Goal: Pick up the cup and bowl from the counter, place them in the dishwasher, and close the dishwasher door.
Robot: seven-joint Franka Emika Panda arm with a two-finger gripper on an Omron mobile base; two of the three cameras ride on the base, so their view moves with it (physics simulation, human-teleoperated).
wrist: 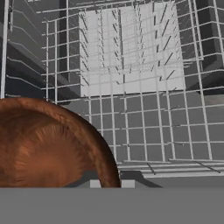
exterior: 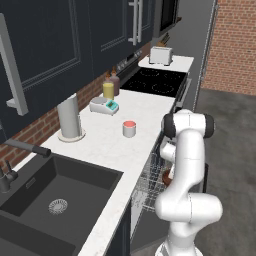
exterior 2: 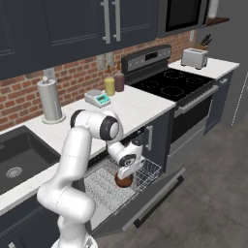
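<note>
Right base view is showing the gripper (exterior 2: 125,175) reaching down over the pulled-out rack (exterior 2: 104,186) of the dishwasher (exterior 2: 140,198), its jaws nearly together and pinching the rim of the bowl (exterior 2: 124,181), which is hanging directly under the hand, just above or perhaps touching the wires; which of the two I cannot tell. Hand view is putting the bowl (wrist: 48,144) hard against the lens at lower left, hollow side facing the camera, with open rack grid (wrist: 144,109) lying beyond it and to the right. A bowl being round, it is carrying no long axis; what matters is which way its mouth is pointing, and here it seems to be pointing roughly up toward the hand. So the coming move is likely turning on the short drop straight down from the fingers to the rack, followed by a release. The door (exterior 2: 145,203) is lying dropped open below and in front of the rack. The cup (exterior: 129,128) is standing upright on the counter (exterior: 110,150), red top up, well apart from the gripper, up and back toward the wall from it, between a grey roll (exterior: 69,119) and the counter's front edge. One arm is doing all the work, so the cup is waiting its turn.
</note>
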